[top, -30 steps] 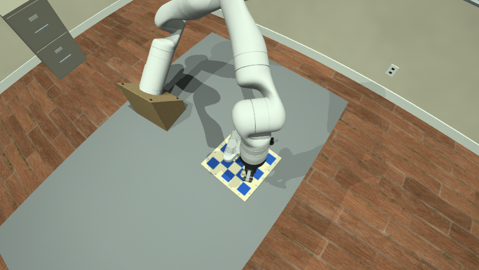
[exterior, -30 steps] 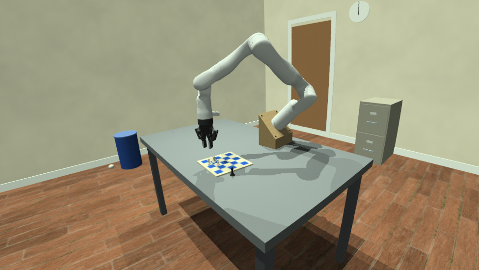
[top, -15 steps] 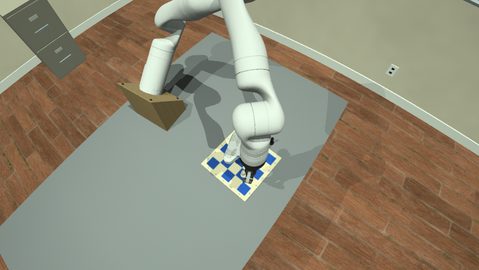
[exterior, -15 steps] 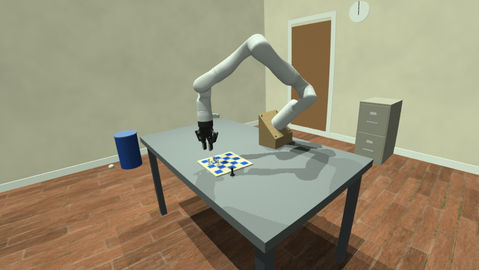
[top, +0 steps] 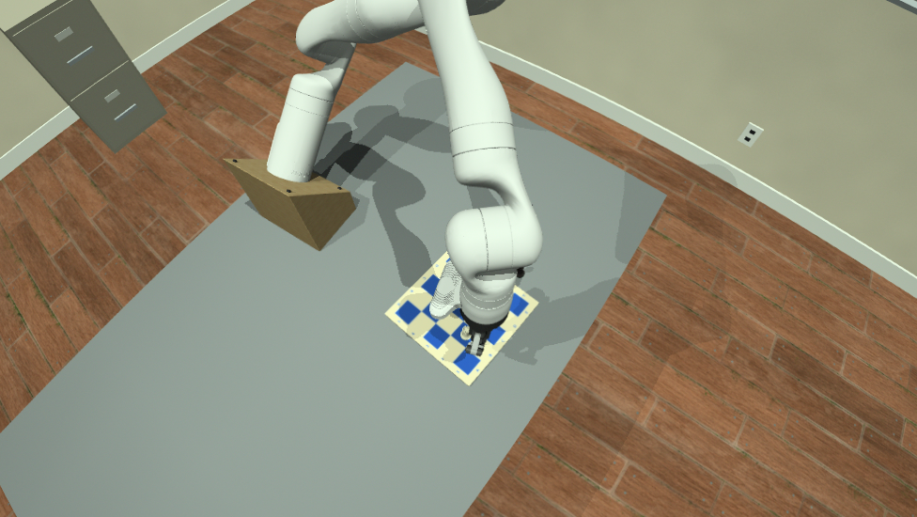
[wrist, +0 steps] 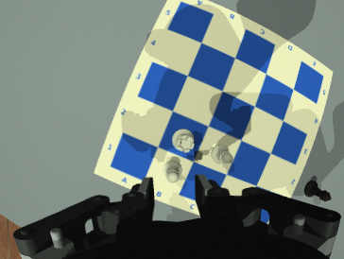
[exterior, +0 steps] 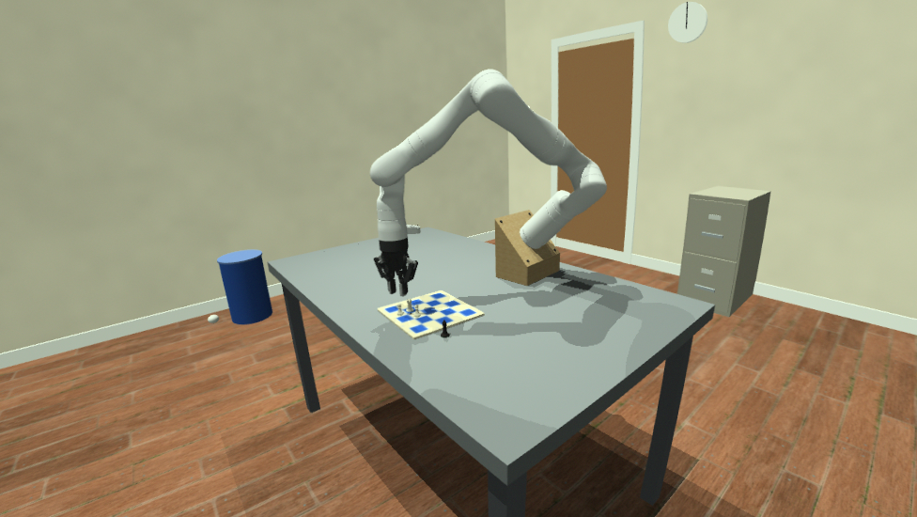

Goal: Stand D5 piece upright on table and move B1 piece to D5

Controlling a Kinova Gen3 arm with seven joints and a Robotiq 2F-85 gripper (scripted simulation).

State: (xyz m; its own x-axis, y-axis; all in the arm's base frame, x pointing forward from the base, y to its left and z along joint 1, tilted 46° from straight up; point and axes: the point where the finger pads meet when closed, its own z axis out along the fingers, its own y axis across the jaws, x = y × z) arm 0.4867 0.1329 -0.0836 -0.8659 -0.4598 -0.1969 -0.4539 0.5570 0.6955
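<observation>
The blue and cream chessboard (top: 472, 377) (exterior: 466, 313) (wrist: 192, 21) lies on the grey table (top: 192, 359) (exterior: 545, 359). Three pale pieces stand on it in the wrist view: one on B1 (wrist: 172, 170), one on B2 (wrist: 182, 140), one on C2 (wrist: 221, 155). In the exterior view they show as a cluster (exterior: 409, 307). D5 (wrist: 283, 61) is empty. A black piece (exterior: 443, 329) (wrist: 317, 191) stands upright on the table just off the board's edge. My gripper (top: 475, 346) (exterior: 398, 286) (wrist: 174, 188) hangs above the board over the B1 corner, fingers partly apart with nothing between them.
The arm's wooden base block (top: 295, 202) (exterior: 522, 257) stands at the table's far side. A blue bin (exterior: 243, 286) and a filing cabinet (exterior: 722, 247) stand on the floor, away from the table.
</observation>
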